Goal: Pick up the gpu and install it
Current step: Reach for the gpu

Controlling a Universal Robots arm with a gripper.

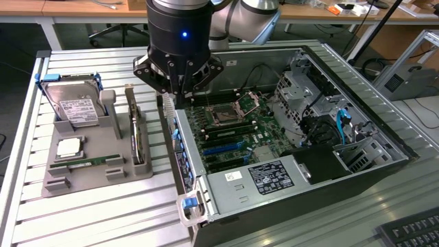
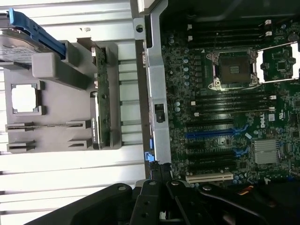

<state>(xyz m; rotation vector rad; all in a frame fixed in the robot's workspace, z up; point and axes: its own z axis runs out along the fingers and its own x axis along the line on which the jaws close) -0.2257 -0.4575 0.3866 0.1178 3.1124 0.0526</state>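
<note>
Just below the gripper (image 1: 180, 94) rises the side wall (image 1: 180, 154) of the open computer case, which blocks the way straight down. To one side of it the gpu (image 1: 135, 131) stands edge-on in the gray holder (image 1: 89, 172); between this and the wall is a narrow strip of table (image 1: 163, 181). To the other side the motherboard (image 1: 226, 128) lies open from above, and beyond it the drive cage (image 1: 302, 87) stands high.

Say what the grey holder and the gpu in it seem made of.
The grey holder: likely matte plastic; uniform dull grey, blocky moulded slots. The gpu: green board that looks like circuit laminate; its dark cooler side could be plastic or metal, seen edge-on.
</note>
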